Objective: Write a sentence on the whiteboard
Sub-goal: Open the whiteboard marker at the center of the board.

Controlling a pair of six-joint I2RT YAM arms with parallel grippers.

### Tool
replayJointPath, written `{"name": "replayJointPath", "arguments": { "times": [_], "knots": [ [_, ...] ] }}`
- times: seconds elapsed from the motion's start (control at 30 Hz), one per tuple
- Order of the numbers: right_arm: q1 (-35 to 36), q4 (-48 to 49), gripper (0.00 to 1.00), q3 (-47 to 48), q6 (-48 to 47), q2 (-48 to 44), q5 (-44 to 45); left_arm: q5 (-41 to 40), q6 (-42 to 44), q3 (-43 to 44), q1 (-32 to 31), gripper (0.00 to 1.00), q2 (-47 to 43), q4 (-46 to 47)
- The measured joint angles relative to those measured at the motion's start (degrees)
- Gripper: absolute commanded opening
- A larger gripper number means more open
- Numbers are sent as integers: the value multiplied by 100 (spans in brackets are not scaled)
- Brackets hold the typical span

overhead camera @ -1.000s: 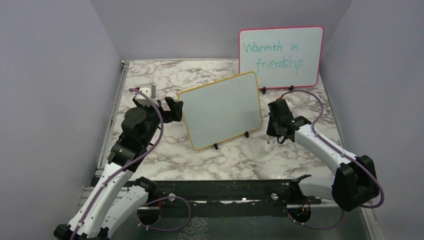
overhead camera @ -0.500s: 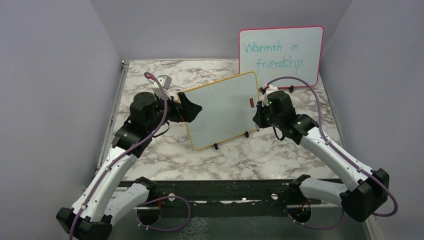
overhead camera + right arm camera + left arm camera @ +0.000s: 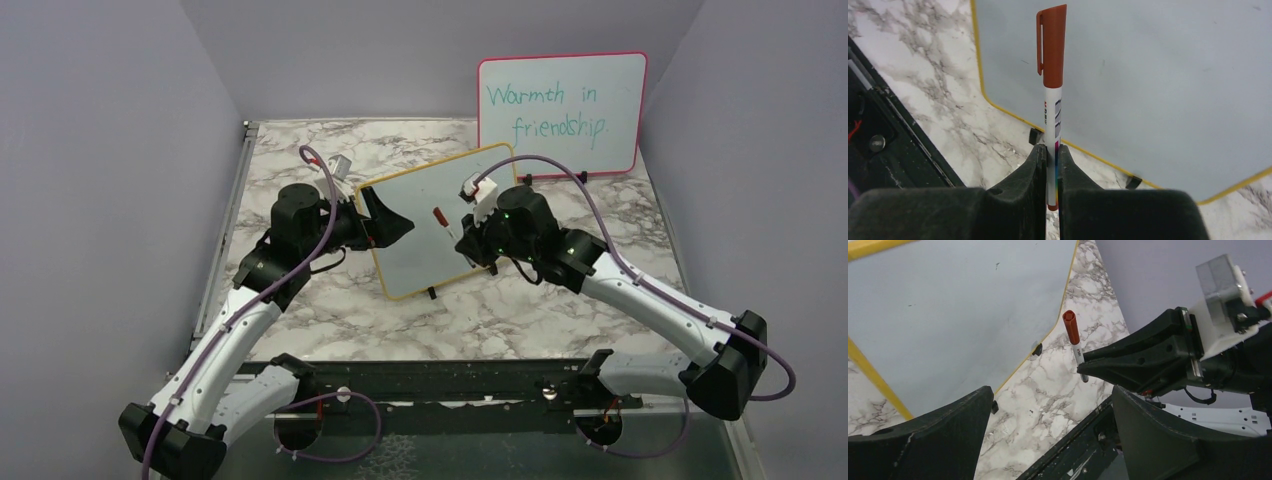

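Left gripper (image 3: 1048,390): standing spread wide at the whiteboard's (image 3: 420,260) left edge.
Right gripper (image 3: 1048,150): pinching a red-capped marker (image 3: 1053,75) in front of the whiteboard.
Whiteboard: standing on the table (image 3: 280,150).

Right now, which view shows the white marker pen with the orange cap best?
The right wrist view: the white marker pen with the orange cap fills the frame, cap on, pinched low in the right gripper. The left wrist view shows it smaller, side-on; the top view only a red sliver over the yellow-framed whiteboard.

walls (image 3: 100,150): plain lavender, three sides | tabletop (image 3: 520,310): white-grey marble | near edge: black rail (image 3: 450,385)
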Motion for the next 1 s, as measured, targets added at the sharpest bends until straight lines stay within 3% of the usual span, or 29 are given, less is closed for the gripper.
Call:
{"name": "replayJointPath", "arguments": {
  "times": [0.43,1.0],
  "knots": [
    [479,461,1,74,-586,275,-356,348,-474,-162,0,69,501,450],
    [560,835,1,74,-839,317,-573,562,-802,-284,-76,43,828,1014]
  ]
}}
